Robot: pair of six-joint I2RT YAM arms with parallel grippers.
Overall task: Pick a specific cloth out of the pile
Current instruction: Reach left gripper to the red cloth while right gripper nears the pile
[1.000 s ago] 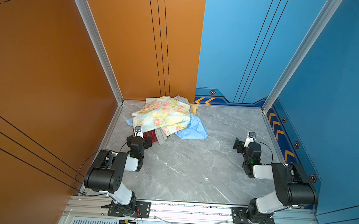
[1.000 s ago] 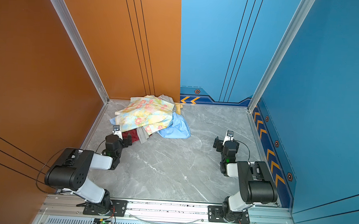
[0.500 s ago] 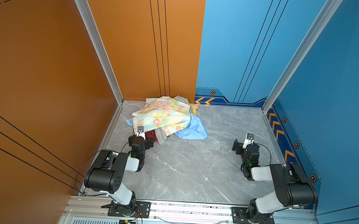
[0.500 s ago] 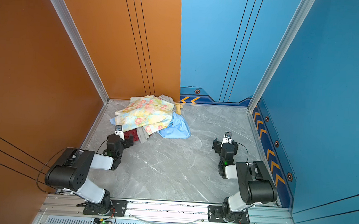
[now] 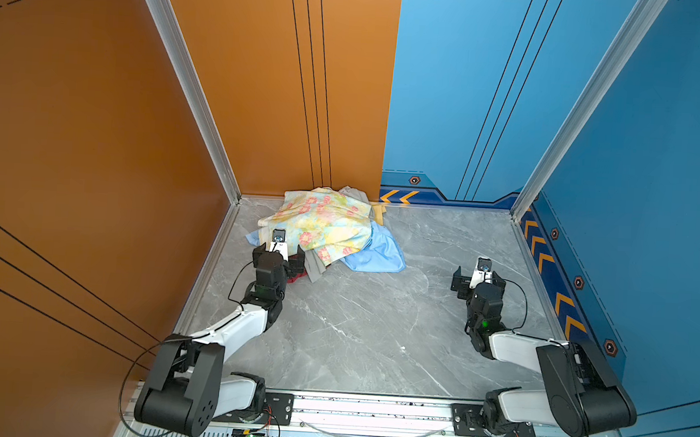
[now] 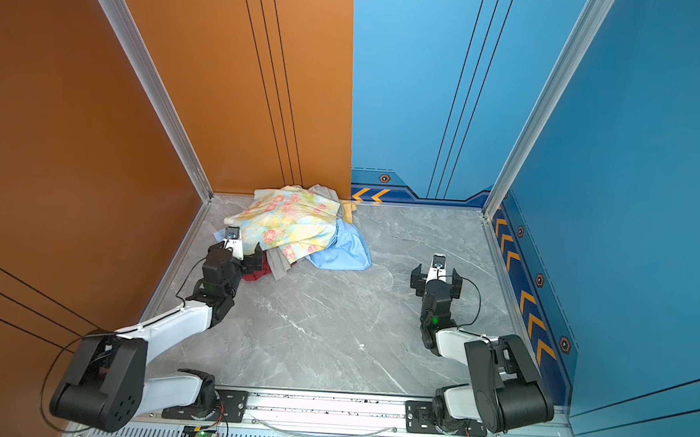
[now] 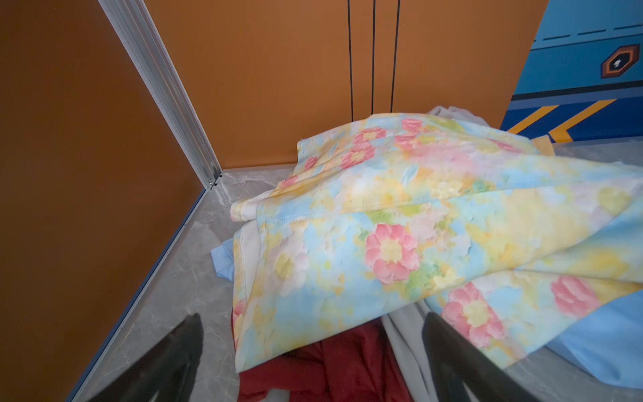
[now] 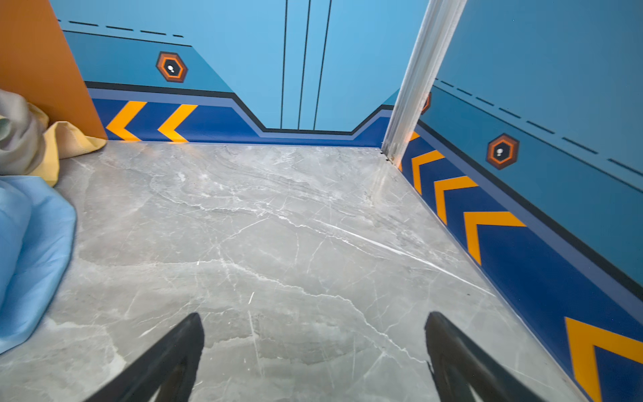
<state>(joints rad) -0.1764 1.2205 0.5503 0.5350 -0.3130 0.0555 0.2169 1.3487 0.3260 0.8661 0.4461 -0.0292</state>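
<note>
– Red fabric, dark and plain: where does the cloth lie?
– At the near edge of the pile, tucked under the floral cloth, beside a grey piece, on the marble surface.
– And the left claw?
– Spread wide, grasping nothing; it straddles the cloth's exposed part. Whether it touches the fabric, I cannot tell.
– The right claw?
– Released too, above bare surface, well apart from the pile; the light blue cloth lies on the pile's side nearer it.
</note>
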